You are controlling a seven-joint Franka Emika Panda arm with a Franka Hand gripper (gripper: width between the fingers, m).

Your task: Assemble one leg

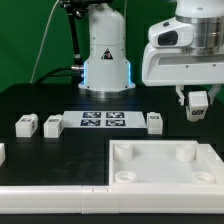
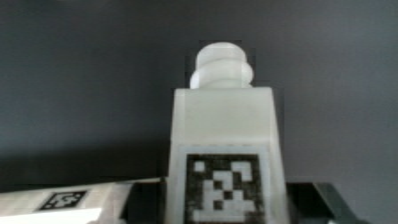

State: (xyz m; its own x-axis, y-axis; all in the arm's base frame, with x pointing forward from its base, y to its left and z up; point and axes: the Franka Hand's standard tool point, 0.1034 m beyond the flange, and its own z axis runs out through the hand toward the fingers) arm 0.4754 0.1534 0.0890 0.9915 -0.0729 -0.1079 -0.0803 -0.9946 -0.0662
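Note:
My gripper (image 1: 196,97) hangs above the table at the exterior view's right, beyond the panel's far right corner, and is shut on a leg (image 1: 198,105). In the wrist view the held leg (image 2: 222,125) is a white post between the dark fingers (image 2: 317,196). Its marker tag (image 2: 224,188) faces the camera and its rounded threaded tip (image 2: 222,62) points away, over bare black table. My gripper (image 2: 224,208) clamps it near the tagged end. Three more legs lie on the table: two at the left (image 1: 26,125) (image 1: 53,125) and one at the right (image 1: 154,122).
The large white square panel (image 1: 150,176) with raised rim and corner sockets lies at the front. The marker board (image 1: 103,121) lies at the table's middle. The robot base (image 1: 106,55) stands behind it. A white tagged piece (image 2: 63,198) shows beside the held leg.

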